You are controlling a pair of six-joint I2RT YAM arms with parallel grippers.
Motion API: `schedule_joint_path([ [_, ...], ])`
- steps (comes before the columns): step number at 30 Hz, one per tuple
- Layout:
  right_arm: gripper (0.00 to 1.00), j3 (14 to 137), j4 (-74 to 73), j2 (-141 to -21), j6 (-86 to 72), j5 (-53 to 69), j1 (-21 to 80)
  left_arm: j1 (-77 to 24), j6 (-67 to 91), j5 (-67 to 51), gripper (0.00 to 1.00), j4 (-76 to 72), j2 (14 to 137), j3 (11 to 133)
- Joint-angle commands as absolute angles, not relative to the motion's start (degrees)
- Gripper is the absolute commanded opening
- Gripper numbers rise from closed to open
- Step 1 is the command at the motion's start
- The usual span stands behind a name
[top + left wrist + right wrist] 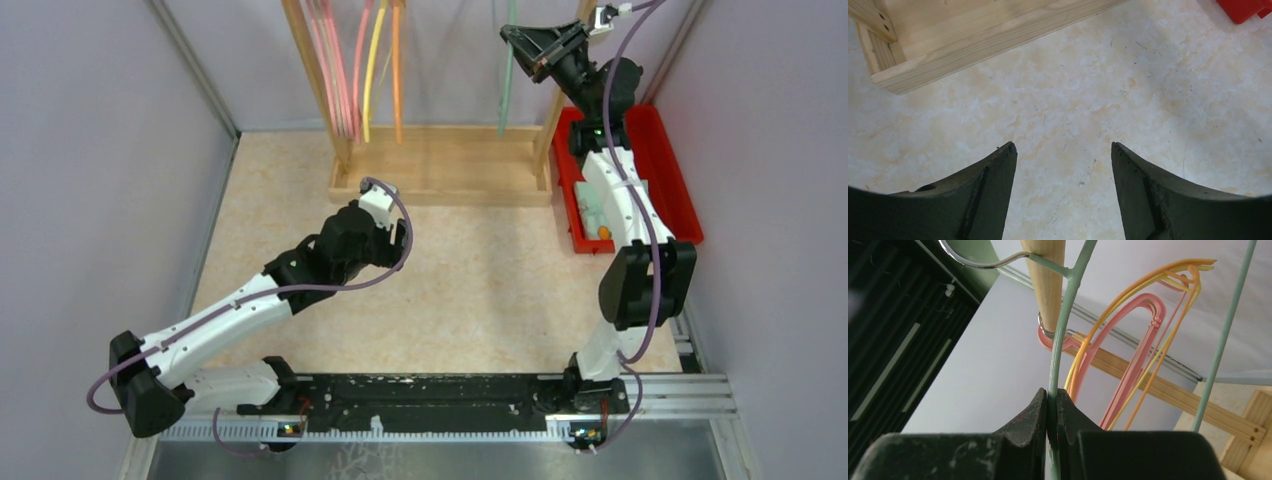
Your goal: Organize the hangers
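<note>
Top: green hanger [507,90] hung at rack's [440,172] right end, right gripper [540,50] up at it. Left wrist: left gripper [1063,147] spread, empty, over bench [1148,100]. Right wrist: green hanger clamped under rod [1045,285]. Placement judged underway; clean release needed next.

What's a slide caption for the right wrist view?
Right gripper shut on a pale green hanger beside the wooden rod.

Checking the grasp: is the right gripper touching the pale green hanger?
Touching. The right wrist view shows the right gripper shut on the pale green hanger, with no gap.
</note>
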State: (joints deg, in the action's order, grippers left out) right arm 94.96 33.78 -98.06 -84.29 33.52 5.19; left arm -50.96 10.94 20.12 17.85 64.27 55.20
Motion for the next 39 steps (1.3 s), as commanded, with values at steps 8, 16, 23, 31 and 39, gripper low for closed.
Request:
schedule_joint_path([
  [8, 0.00, 88.3, 33.5, -95.2, -91.5, 28.5, 2.3, -51.2, 11.6, 19.9, 0.75, 18.7, 63.9, 56.5],
  [16, 0.00, 83.9, 37.4, -95.8, -92.5, 31.8, 1.1, -51.2, 11.7, 19.7, 0.74, 18.5, 64.7, 56.9],
  [23, 0.96, 82.2, 33.1, -90.7, -84.4, 34.3, 0.5, -51.2, 11.6, 20.2, 0.78, 17.7, 65.2, 56.4],
  [31, 0.98, 70.2, 19.8, -77.4, -65.3, 31.6, 0.4, -51.4, 12.4, 18.2, 1.00, 14.8, 68.8, 54.3],
  [39, 0.99, 54.6, 4.4, -62.4, -43.6, 19.6, 0.3, -51.4, 11.8, 17.6, 1.00, 11.3, 72.1, 52.2],
])
